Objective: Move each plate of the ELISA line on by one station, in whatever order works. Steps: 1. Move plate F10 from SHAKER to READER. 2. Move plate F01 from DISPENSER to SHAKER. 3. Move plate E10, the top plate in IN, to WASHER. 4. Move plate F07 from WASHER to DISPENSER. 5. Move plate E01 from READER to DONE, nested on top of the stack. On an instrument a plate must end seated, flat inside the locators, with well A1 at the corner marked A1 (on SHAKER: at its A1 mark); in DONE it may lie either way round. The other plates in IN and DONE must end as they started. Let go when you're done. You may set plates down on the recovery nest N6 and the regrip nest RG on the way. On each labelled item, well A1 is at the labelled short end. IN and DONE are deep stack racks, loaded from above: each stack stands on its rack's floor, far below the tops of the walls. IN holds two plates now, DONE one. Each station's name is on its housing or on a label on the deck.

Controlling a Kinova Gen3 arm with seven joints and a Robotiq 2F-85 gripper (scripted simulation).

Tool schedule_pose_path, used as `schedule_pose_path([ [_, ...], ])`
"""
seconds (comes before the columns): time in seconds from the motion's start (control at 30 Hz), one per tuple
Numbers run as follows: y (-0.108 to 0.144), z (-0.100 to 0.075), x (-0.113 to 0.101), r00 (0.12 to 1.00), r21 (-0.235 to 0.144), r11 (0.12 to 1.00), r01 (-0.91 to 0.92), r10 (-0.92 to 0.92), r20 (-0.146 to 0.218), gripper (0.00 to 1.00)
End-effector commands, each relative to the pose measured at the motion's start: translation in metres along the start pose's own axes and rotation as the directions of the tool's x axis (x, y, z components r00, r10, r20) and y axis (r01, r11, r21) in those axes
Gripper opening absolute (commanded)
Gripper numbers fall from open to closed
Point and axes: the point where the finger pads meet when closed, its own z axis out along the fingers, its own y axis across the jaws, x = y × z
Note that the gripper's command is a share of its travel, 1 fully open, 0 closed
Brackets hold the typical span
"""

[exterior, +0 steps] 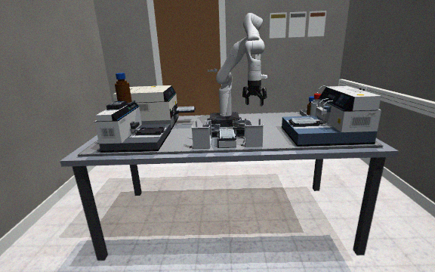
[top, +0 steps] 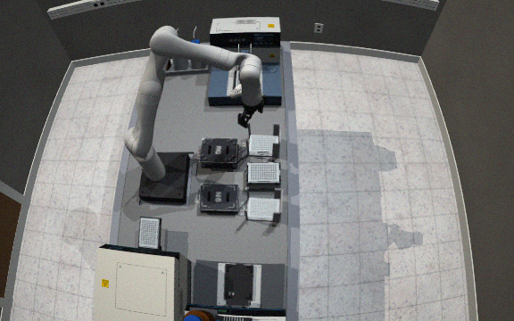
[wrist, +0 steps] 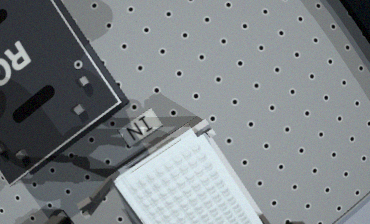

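Arm in transit, nothing carried

A plate is seen in the IN rack (top: 276,130), with another on the blue instrument (exterior: 330,137); no move is judged finished. The gripper (exterior: 254,99) hangs above the deck, jaws wide and empty.

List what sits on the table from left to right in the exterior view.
Grey instrument → left white rack → well plate → right white rack → blue-based instrument, with the open gripper hanging above the right rack.
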Motion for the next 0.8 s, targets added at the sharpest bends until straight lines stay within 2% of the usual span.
schedule_pose_path([
  [0.0,0.007,0.001,0.01,0.999,0.007,0.999,-0.036,0.036,0.0,1.0],
  [0.4,0.029,0.002,0.042,1.0,0.012,1.0,-0.028,0.028,-0.001,1.0],
  [0.5,0.035,0.001,0.049,0.988,0.007,0.988,-0.155,0.155,0.001,1.0],
  [0.77,0.047,0.002,0.065,0.979,0.011,0.979,-0.204,0.204,0.002,1.0],
])
